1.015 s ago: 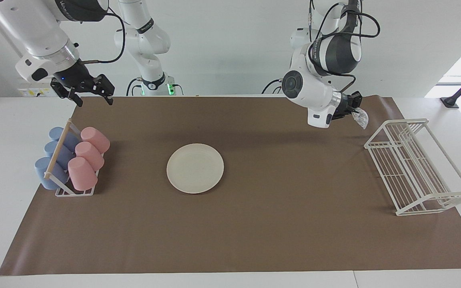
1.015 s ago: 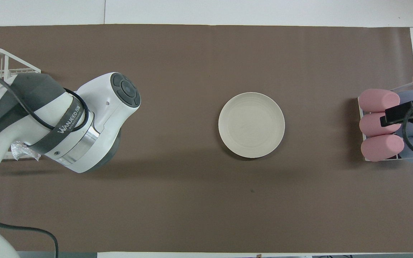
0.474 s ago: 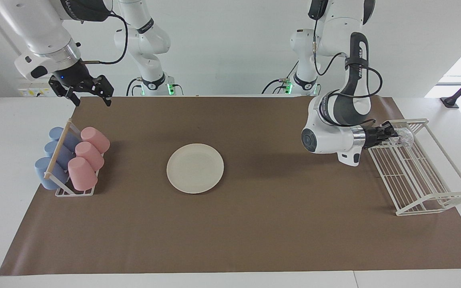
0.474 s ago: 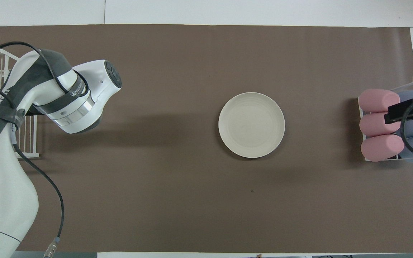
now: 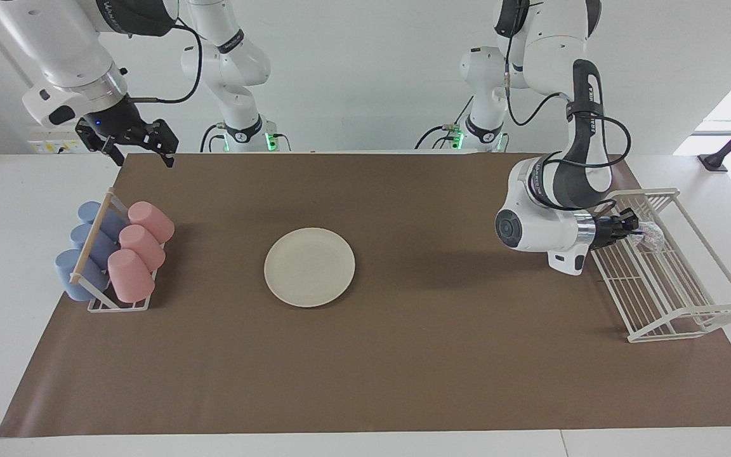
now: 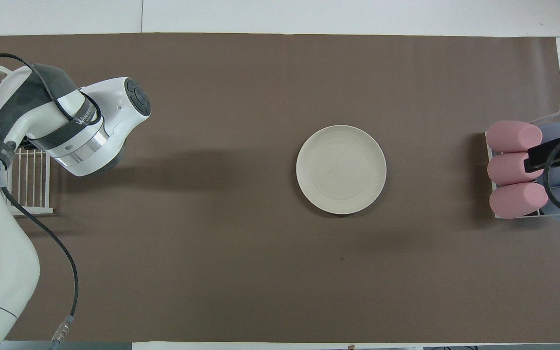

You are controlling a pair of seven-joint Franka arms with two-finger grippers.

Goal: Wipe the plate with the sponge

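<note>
Right gripper [image 5: 139, 154], fingers spread, hung over the cup rack [image 5: 115, 254]. Plate [image 5: 309, 267] lay mid-counter, well apart from that rack. Left gripper [image 5: 633, 231] reached into the white wire rack [image 5: 664, 266], fingers pinching the sponge [image 5: 653, 237].

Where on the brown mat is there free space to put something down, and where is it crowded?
Bare mat borders the plate all around: wide stretches toward the cup rack, toward the wire rack, and along the mat edge farthest from the robots. It is crowded at the wire rack, where the left gripper holds the sponge. The right gripper waits above the cup rack's end.
</note>
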